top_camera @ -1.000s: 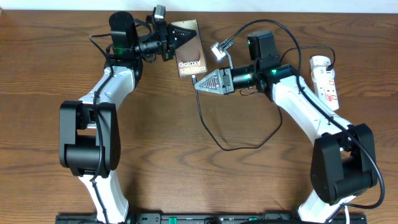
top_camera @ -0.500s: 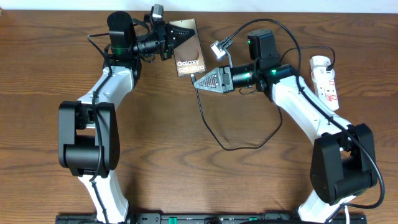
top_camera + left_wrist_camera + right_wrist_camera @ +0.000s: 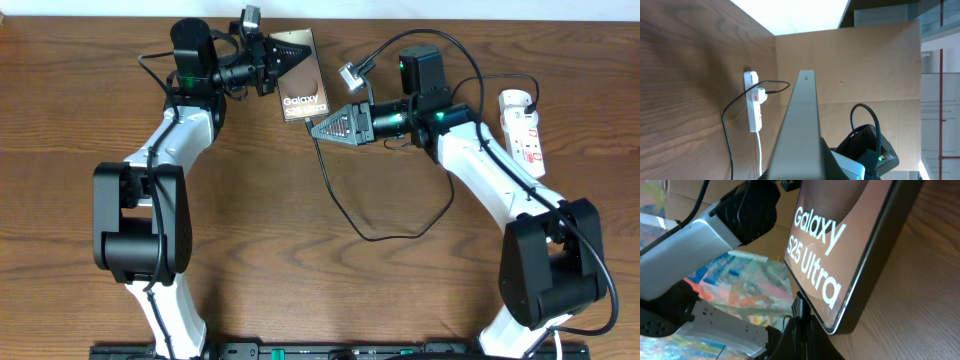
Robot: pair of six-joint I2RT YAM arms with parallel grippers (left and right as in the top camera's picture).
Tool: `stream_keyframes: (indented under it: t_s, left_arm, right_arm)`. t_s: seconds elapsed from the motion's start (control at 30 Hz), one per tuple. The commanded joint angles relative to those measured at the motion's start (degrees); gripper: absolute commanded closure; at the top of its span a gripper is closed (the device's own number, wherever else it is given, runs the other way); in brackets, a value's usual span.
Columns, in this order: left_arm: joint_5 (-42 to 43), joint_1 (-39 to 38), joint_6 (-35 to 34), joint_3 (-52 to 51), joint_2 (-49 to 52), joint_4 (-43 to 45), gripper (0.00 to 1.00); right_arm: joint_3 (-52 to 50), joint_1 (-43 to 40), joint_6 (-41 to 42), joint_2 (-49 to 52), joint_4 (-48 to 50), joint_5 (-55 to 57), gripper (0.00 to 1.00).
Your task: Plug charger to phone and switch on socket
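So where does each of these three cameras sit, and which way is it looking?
Overhead: fixed above the table, looking straight down at the phone, charger and socket; both arms show.
Left wrist: on the left arm, sighting along the phone's edge towards the socket; little of itself shows.
Right wrist: on the right arm, facing the phone's lettered face; its dark jaws show at the bottom.
Shared: all three see the phone; overhead and left wrist both see the socket.

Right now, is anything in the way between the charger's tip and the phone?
No, nothing visible. The charger tip, held in the right gripper, sits right at the bottom edge of the phone.
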Motion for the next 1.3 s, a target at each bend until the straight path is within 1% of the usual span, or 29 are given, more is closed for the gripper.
stream_keyframes:
  t_s: [0.0, 0.33, 0.7, 1.27]
  left_arm:
    - [0.74, -0.37, 2.47, 0.68, -0.92, 0.48, 0.93]
    - [0.17, -0.81, 2.47, 0.68, -0.92, 0.50, 0.93]
    - [-0.96, -0.81, 2.47, 0.68, -0.92, 0.48, 0.93]
    - [1.29, -0.90, 3.80, 0.68, -0.92, 0.48, 0.93]
  right_arm:
    - [0.55, 0.61, 1.49, -0.02, 0.90, 2.36, 0.99]
    - [0.55, 1.77, 2.75, -0.02, 1.20, 5.81, 0.99]
    - [0.55, 1.75, 6.80, -0.02, 5.42, 6.45, 0.99]
    - [0.55, -0.22, 8.41, -0.02, 7.80, 6.45, 0.99]
